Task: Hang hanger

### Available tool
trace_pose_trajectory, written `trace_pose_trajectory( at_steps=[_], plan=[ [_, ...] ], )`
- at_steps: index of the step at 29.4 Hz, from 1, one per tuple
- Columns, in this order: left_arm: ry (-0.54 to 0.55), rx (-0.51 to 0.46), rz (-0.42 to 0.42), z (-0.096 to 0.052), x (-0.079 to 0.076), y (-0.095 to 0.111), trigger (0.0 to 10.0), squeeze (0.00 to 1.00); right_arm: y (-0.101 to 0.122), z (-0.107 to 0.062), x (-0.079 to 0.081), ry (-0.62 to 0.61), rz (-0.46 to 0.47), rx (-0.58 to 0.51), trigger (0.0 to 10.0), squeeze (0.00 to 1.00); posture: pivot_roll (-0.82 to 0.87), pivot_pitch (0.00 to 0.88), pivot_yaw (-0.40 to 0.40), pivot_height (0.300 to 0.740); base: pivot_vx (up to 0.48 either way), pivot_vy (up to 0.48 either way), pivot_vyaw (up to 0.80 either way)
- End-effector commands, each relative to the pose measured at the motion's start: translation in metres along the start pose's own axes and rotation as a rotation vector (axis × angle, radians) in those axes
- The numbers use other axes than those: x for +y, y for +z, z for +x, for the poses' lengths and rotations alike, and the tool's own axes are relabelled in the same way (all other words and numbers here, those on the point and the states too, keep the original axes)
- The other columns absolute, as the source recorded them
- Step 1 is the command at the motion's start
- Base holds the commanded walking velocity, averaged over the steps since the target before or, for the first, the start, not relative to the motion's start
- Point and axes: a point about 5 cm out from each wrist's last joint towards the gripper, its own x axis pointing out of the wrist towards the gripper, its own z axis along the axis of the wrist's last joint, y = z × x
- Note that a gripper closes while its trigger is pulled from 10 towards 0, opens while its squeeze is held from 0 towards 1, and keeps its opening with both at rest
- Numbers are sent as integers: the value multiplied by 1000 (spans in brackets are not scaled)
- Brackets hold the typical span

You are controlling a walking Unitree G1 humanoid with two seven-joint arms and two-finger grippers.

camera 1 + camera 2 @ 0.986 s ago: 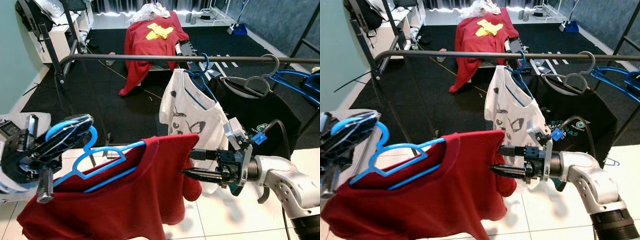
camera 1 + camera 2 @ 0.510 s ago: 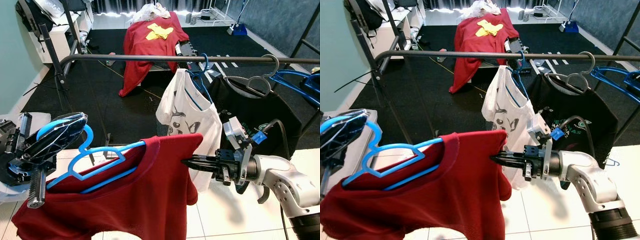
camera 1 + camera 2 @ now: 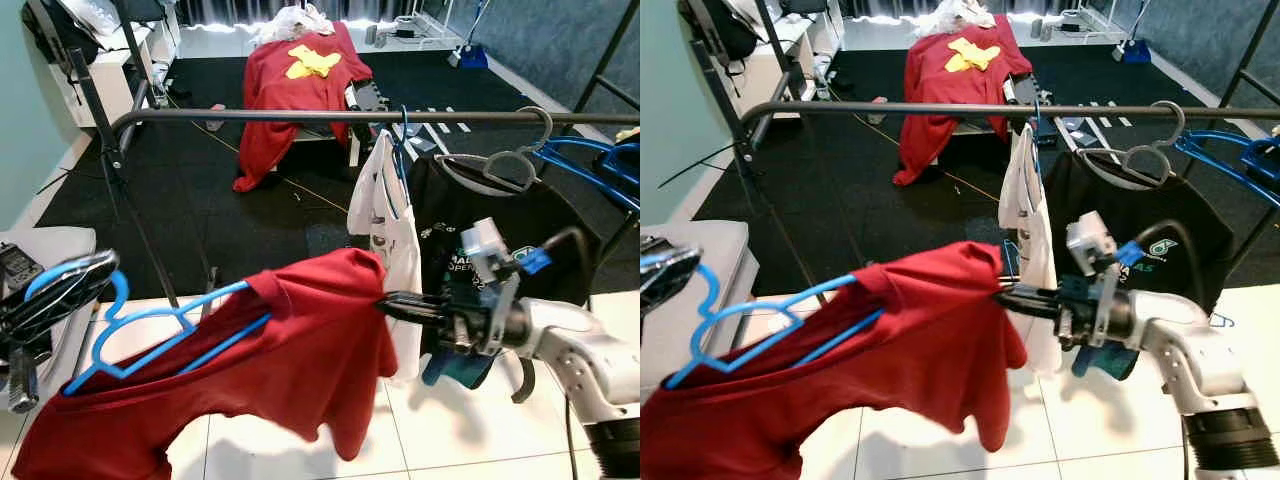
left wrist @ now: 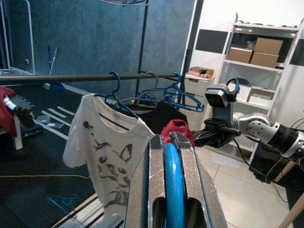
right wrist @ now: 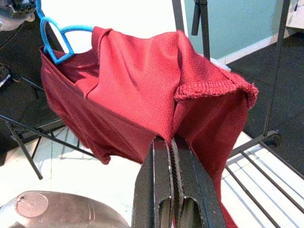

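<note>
1. The light blue plastic hanger, carrying a dark red knit shirt, is held up in front of the robot, below and well short of the black metal clothes rail.
2. The left tool has its fingers pressed together on the hanger's hook; the left wrist view shows the blue hook between the two fingers.
3. The right tool pinches the red shirt's shoulder, jaws pressed together on the cloth, holding the garment stretched out.
4. The step in hand looks like pulling the shirt's shoulder to fit it on the hanger.
5. Next, the hook likely needs lifting over the rail's bare stretch, left of the white printed T-shirt, then lowering.
</note>
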Motion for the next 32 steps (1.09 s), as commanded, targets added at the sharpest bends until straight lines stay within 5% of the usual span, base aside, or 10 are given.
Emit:
trace_pose_trajectory(
  at_steps=[1,6,16,20,21,26,28,29,32],
  plan=[
    [-14,37,39,-3,-2,8,0,0,7,-6,-5,-38,-25,-30,0,0,-67,106,9,740,0,0,0],
    [-45,65,34,-6,-7,11,118,0,11,-11,-15,-112,-44,-40,0,0,-65,107,10,740,0,0,0],
    [-106,-30,65,-8,-12,31,0,0,1,-15,-31,-252,-29,19,0,0,-65,106,6,740,0,0,0],
    [-282,-90,34,6,-31,40,196,0,-7,-14,-44,-368,-15,79,0,0,-65,104,0,740,0,0,0],
    [-315,-107,29,11,-35,41,1765,0,-9,-12,-44,-362,-10,89,0,0,-65,102,-1,740,0,0,0],
    [-367,-139,8,21,-42,41,902,0,-14,-3,-41,-341,0,99,0,0,-65,99,-4,740,0,0,0],
    [-394,-142,-5,24,-44,41,902,0,-15,-1,-42,-343,3,98,0,0,-65,99,-4,740,0,0,0],
    [-391,-142,-11,27,-45,38,2196,0,-17,1,-41,-335,8,99,0,0,-63,96,-2,740,0,0,0],
    [-363,-161,-26,33,-43,32,1686,0,-24,8,-37,-308,19,119,0,0,-63,94,-1,740,0,0,0]
  ],
)
